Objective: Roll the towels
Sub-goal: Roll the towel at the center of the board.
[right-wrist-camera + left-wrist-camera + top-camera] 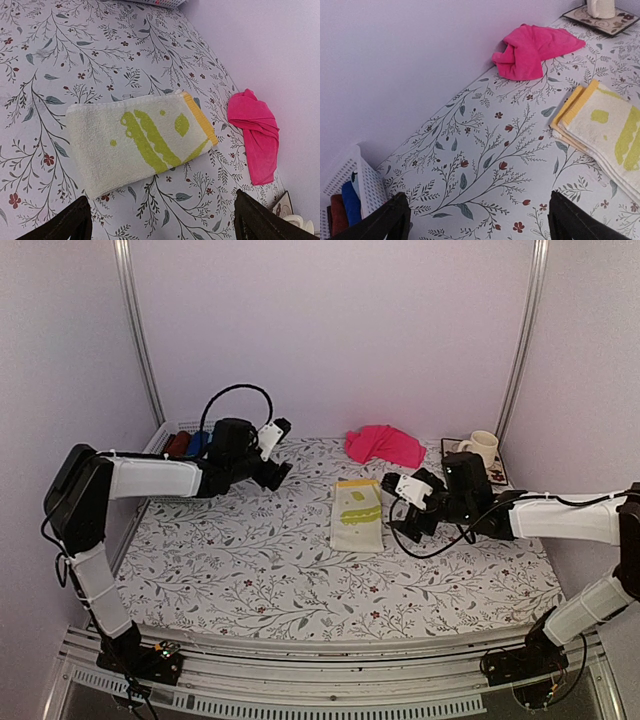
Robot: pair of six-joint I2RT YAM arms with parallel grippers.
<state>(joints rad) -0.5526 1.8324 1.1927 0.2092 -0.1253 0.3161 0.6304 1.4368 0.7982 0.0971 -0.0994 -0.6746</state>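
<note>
Folded lime-yellow towel (357, 515) lies flat in the middle of the table (250, 560). right fingers (70, 222) just right of it, spread wide, empty. left fingers (390, 220) wide, empty, over far-left area. Crumpled pink towel (385, 445) by far wall, apart from both.

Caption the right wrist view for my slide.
Open right gripper hovers above the folded yellow towel, pink towel crumpled beyond.

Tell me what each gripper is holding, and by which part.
Nothing is held. The left gripper and right gripper are both open; the lime-yellow towel and pink towel lie free on the table.
</note>
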